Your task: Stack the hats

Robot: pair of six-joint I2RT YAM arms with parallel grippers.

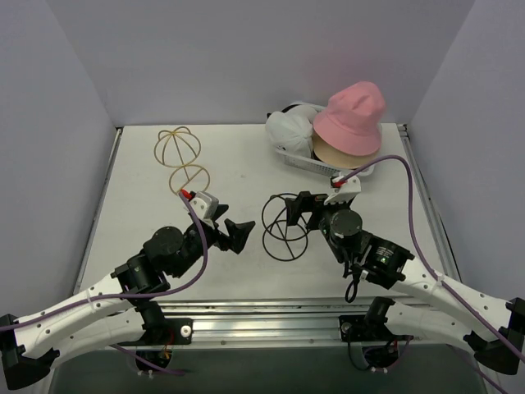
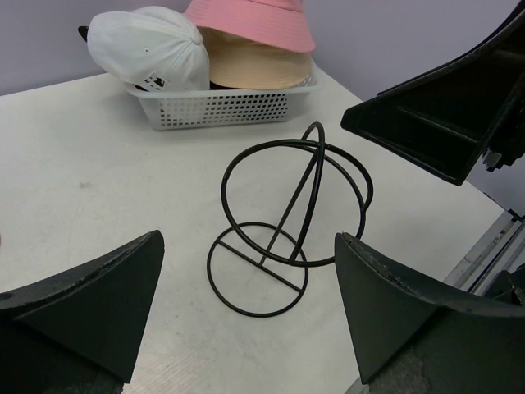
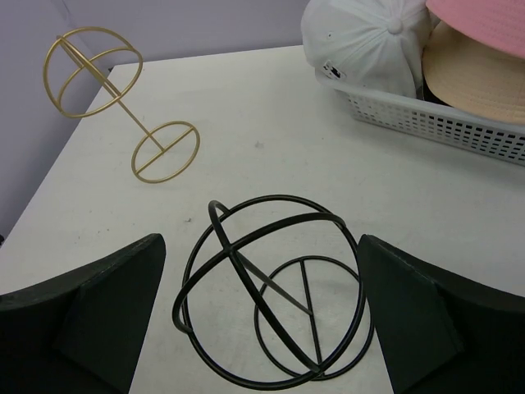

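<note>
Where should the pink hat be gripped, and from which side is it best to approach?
Probably pinch the pink hat at its soft crown, coming from above: it lies uppermost on the tan hat in the basket, crown upward, nothing covering it.

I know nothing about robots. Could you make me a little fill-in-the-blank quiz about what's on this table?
1. The hat directly under the pink hat is ____ in colour.
2. The wire stand between the two grippers is ____, while the other wire stand is gold.
3. The cap beside the pink hat is ____.
4. The left gripper and the right gripper both have their jaws ____, holding nothing.

Missing words: tan; black; white; open.
</note>
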